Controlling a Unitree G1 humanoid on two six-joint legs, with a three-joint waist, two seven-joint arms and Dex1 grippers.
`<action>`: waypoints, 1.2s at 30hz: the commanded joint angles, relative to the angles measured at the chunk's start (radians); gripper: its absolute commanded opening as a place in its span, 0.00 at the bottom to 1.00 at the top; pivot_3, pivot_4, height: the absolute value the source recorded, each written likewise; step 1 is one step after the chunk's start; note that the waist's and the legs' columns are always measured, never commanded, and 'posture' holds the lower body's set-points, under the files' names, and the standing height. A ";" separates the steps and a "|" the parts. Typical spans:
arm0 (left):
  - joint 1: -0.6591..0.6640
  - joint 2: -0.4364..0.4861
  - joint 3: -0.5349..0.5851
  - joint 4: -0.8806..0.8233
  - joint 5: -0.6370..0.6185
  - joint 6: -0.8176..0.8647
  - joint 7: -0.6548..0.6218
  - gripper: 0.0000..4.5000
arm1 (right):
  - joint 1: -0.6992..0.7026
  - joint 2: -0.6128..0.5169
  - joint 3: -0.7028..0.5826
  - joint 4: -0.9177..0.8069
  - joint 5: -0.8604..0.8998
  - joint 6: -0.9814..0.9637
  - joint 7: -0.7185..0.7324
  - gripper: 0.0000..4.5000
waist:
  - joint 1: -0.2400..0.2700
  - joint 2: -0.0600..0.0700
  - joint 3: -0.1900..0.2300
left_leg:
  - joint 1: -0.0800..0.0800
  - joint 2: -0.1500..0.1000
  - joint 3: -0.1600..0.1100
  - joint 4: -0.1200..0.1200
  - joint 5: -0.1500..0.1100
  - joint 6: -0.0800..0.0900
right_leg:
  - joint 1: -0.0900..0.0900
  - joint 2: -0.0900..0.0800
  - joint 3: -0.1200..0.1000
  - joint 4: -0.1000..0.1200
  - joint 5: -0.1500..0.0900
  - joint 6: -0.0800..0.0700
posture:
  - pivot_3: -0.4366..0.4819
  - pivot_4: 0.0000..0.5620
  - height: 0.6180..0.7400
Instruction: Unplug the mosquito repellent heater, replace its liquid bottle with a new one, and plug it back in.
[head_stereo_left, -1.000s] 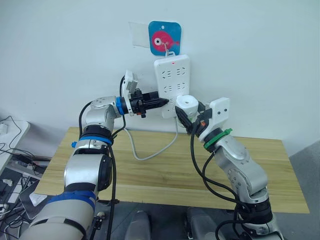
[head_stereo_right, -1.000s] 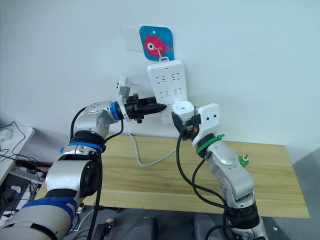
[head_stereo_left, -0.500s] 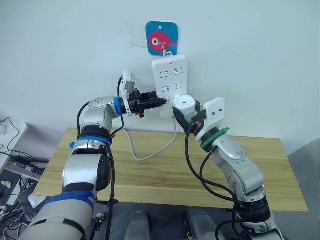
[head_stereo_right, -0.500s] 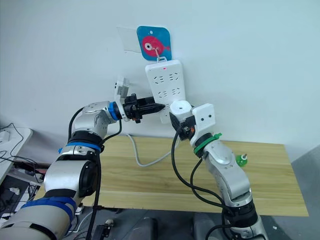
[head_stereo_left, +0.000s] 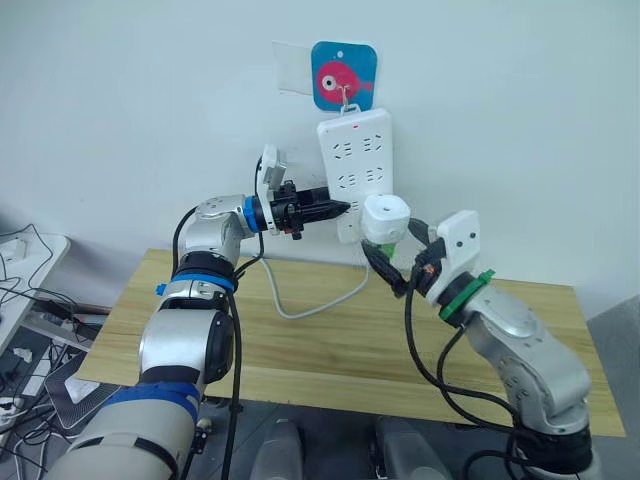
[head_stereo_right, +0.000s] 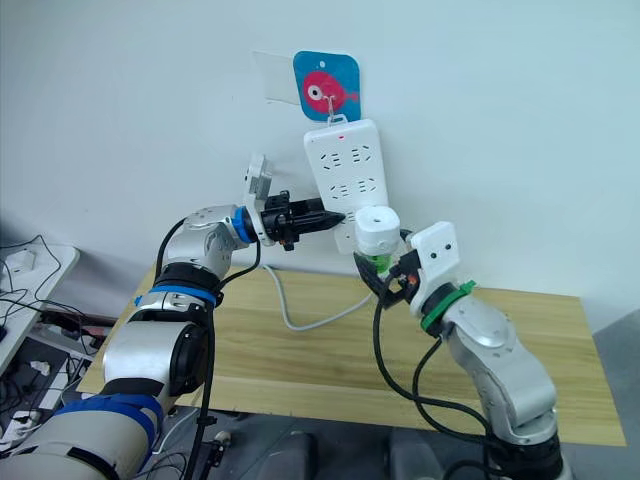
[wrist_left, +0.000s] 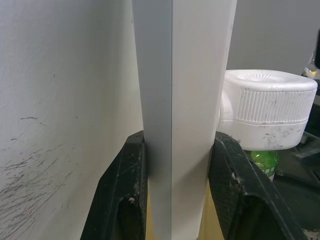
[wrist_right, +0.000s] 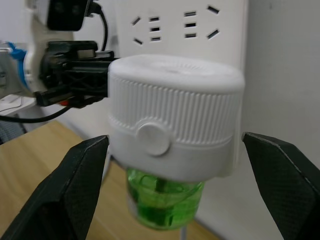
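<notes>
While the left gripper (head_stereo_left: 338, 209) clamped its two black fingers (wrist_left: 125, 195) on the front and back of the white power strip (head_stereo_left: 354, 165) hanging on the wall, the right gripper (wrist_right: 175, 165) stood wide open, a finger on either side of the mosquito repellent heater (wrist_right: 172, 120) and clear of it. The heater sat against the lower part of the strip, apparently plugged in, its ribbed white cap up and a green liquid bottle (wrist_right: 164, 200) screwed in beneath it. The strip hung from a hook on a blue sticker with a pink fish (head_stereo_left: 343, 76), and its white cord (head_stereo_left: 305, 300) curved down over the wooden surface (head_stereo_left: 300, 350). In the right eye view, a small green item (head_stereo_right: 377, 264) showed just below the heater, at the gripper.
</notes>
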 joint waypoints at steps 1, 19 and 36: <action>-0.032 0.000 -0.011 -0.006 0.002 -0.025 -0.024 0.29 | 0.007 -0.060 -0.091 -0.094 0.109 0.062 0.059 0.99 | 0.000 0.000 0.000 | 0.000 0.000 0.000 0.000 0.000 0.000 | 0.000 0.000 0.000 0.000 0.000 0.000 | 0.47 0.25 1.00; 0.030 0.111 0.010 -0.009 0.035 -0.125 0.022 1.00 | -0.077 -0.078 -0.028 0.031 0.216 0.011 0.125 0.00 | -0.019 0.000 -0.001 | 0.002 0.001 0.000 0.000 0.000 0.000 | 0.000 0.001 0.001 0.002 0.000 0.000 | 0.51 0.23 1.00; 0.476 0.220 -0.006 -0.791 -0.142 0.046 0.034 1.00 | -0.149 -0.046 0.098 0.185 0.118 -0.091 0.159 0.00 | 0.018 0.000 -0.001 | 0.001 0.002 0.000 0.000 0.000 0.000 | 0.000 0.000 0.001 0.001 0.000 0.000 | 0.59 0.28 1.00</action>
